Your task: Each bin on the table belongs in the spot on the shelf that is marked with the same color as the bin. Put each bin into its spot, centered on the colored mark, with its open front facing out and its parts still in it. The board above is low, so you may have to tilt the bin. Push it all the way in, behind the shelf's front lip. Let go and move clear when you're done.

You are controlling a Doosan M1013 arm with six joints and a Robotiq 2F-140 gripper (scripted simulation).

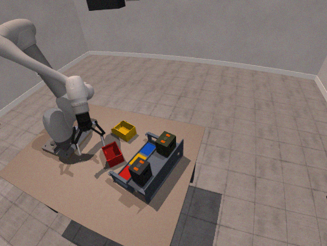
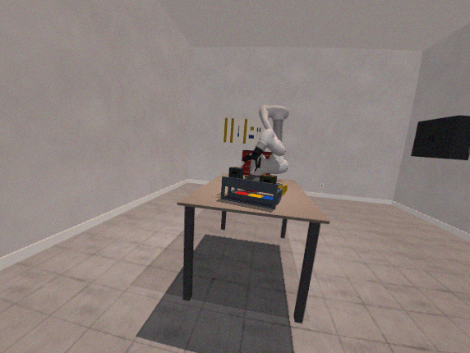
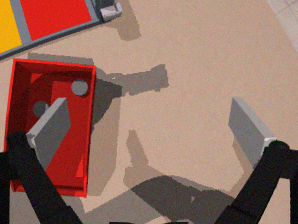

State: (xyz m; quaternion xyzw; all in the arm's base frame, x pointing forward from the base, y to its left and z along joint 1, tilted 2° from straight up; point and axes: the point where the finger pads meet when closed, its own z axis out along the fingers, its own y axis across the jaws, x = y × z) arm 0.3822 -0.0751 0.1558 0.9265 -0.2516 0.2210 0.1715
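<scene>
1. At the left of the top view, the gripper (image 1: 91, 150) (image 2: 246, 168) (image 3: 149, 111) hangs with its jaws wide apart and nothing between them; its flat grey pads end dark, angular linkages.
2. Next comes the red bin (image 1: 115, 162) (image 3: 65, 170), on the tan, faintly grained table (image 1: 71, 189) (image 2: 205, 197), in front of the shelf. It is a thin-walled, rectangular tray with a smooth finish, holding at least two rounded grey parts (image 3: 79, 88). It has yet to be placed.
3. Slightly further right, the yellow bin (image 1: 130, 135) (image 2: 283, 189), boxy and smooth-sided, also stands on the table, away from its mark. Its contents are too small to tell.
4. Rightmost is the slate-coloured shelf (image 1: 166, 174) (image 2: 251, 181) (image 3: 50, 40), with straight panels and a raised lip. Its flat red mark (image 1: 124, 173) (image 2: 241, 193) (image 3: 55, 17), yellow mark (image 1: 138, 158) (image 2: 255, 195) (image 3: 7, 30) and blue mark (image 1: 148, 149) (image 2: 268, 198) carry no bins. Two dark, blocky boxes (image 1: 166, 144) (image 2: 236, 172) with orange patches sit above.
5. Both visible bins remain to be shelved, so the placing seems wholly ahead. No blue bin is discernible.
</scene>
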